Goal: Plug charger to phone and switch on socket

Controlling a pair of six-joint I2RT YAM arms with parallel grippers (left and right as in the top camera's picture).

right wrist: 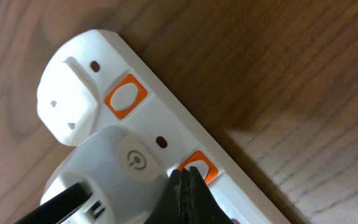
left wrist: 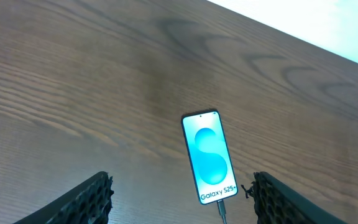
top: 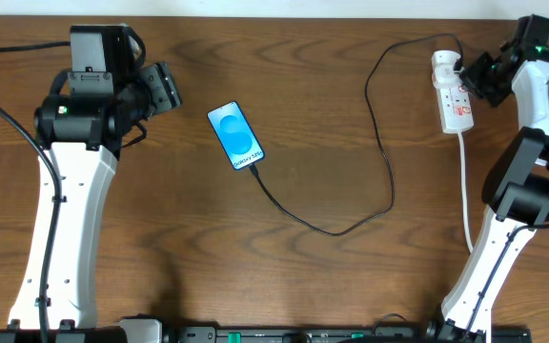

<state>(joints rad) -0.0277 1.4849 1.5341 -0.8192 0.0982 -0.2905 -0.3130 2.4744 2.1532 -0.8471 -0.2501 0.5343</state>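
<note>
The phone [top: 235, 136] lies flat on the table with its blue screen lit, and the left wrist view shows it as the phone [left wrist: 208, 155]. The black charger cable [top: 351, 227] is plugged into its lower end; its connector [left wrist: 221, 210] sits in the port. The cable loops right and up to the white socket [top: 454, 93]. My left gripper [top: 167, 84] hovers left of the phone, open and empty [left wrist: 182, 180]. My right gripper [top: 477, 74] is shut, its tips [right wrist: 184, 175] pressed on an orange switch [right wrist: 199, 165] of the socket [right wrist: 160, 118], beside a white adapter [right wrist: 114, 171].
A second orange switch [right wrist: 125, 96] sits further along the strip, next to an unused outlet. The socket's white cord [top: 465, 191] runs down the right side of the table past my right arm. Bare wooden table [top: 332, 114] lies between phone and socket.
</note>
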